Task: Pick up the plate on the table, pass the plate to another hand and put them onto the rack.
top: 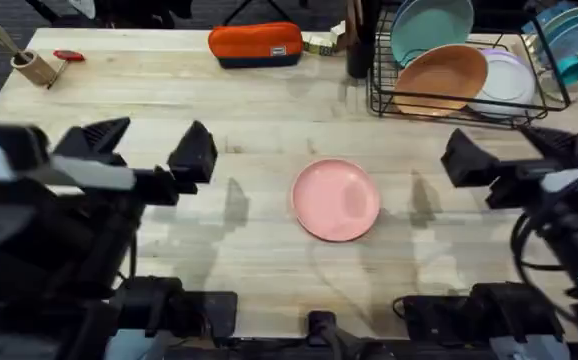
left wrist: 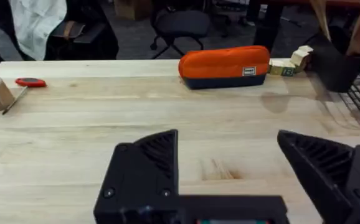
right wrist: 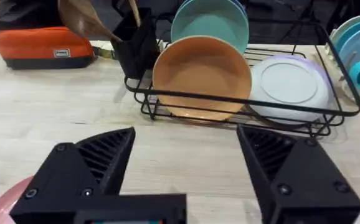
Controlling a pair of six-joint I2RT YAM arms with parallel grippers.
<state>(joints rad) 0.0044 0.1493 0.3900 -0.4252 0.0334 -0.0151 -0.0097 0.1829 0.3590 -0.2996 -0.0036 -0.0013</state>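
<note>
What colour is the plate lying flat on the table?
Pale pink, plain; the plate shows best in the overhead view.

The counter (top: 169,110) is seen from high above the arm bases, looking down and forward. The left wrist view is taken low and close over the wood, facing the orange pouch (left wrist: 224,66) just right of centre. The right wrist view, equally low, faces the rack (right wrist: 242,102) at one o'clock. Pouch and rack are shared with the overhead view.
</note>
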